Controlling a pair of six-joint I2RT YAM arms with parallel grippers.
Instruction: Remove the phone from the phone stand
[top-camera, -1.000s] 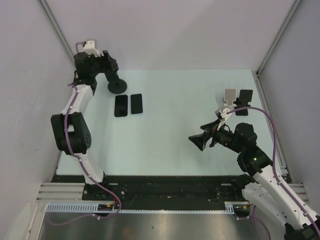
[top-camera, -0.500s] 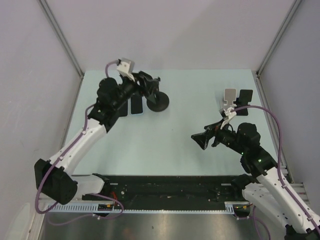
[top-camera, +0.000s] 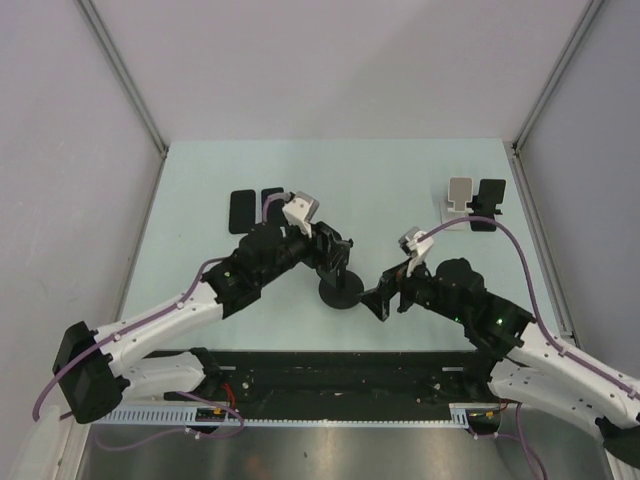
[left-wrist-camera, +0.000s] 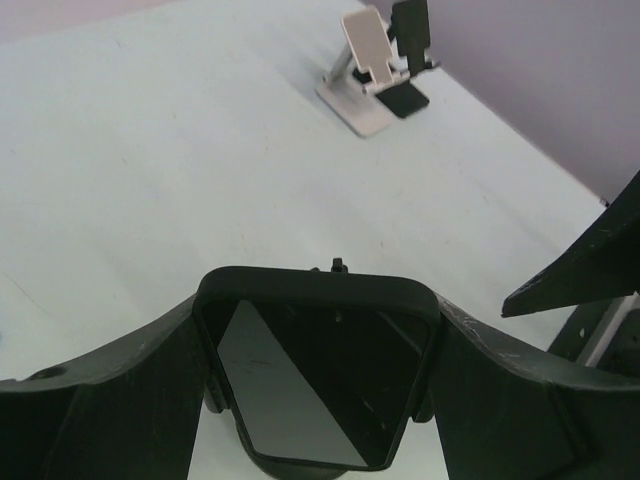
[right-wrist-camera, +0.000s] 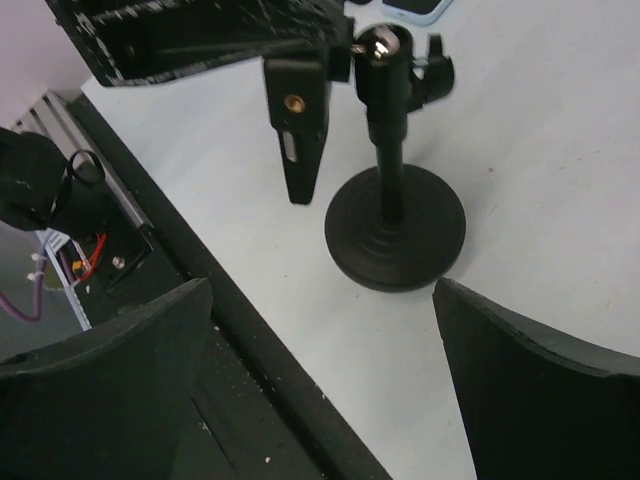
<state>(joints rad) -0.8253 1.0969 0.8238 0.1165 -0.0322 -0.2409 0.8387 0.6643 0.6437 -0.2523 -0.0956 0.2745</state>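
Observation:
The phone (left-wrist-camera: 300, 390), dark and glossy, sits in the black cradle of the phone stand. In the top view the stand's round base (top-camera: 340, 293) hangs over the table near the front middle. My left gripper (top-camera: 333, 255) grips the phone and cradle, one finger (left-wrist-camera: 120, 400) on each side. In the right wrist view the stand's pole and base (right-wrist-camera: 400, 235) rise to a ball joint under the left gripper. My right gripper (top-camera: 384, 297) hangs open just right of the base, with only bare table between its fingers (right-wrist-camera: 322, 290).
Two dark phones (top-camera: 243, 210) lie flat at the back left. A white stand (top-camera: 460, 192) and a black stand (top-camera: 488, 200) sit at the back right, also in the left wrist view (left-wrist-camera: 365, 70). The black front rail (right-wrist-camera: 250, 350) runs close under the right gripper.
The left arm has swung from the far back left to the front middle, bringing the stand with the phone. The right arm has shifted left and forward toward it.

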